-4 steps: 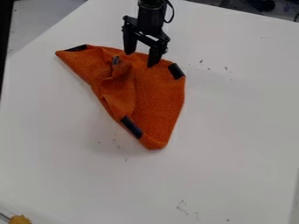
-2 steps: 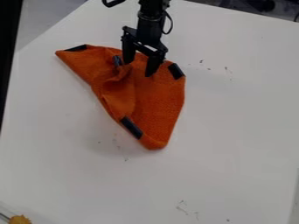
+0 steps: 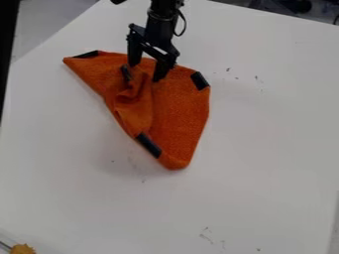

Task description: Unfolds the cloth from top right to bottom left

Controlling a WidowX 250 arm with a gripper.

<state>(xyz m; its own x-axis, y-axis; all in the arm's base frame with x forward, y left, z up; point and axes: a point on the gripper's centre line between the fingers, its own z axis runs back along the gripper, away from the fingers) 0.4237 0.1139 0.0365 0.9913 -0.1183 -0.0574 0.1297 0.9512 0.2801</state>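
On the table (image 3: 265, 173), the orange cloth (image 3: 182, 106) lies part-folded, its narrow end nearest. Farther up, a bunched flap (image 3: 136, 94) rises to a dark patch (image 3: 126, 73). The claw (image 3: 145, 72) hangs above that, fingers spread. Best to centre over the flap, pinch only its top layer, lift gently, then draw it low toward bottom left.

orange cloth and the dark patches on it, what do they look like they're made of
The orange cloth looks like soft woven or fleecy fabric, matte and slightly fuzzy, going by its loose folds and faintly textured surface. The dark patches look like flat strips of fabric or tape, dull black; which one is hard to tell.
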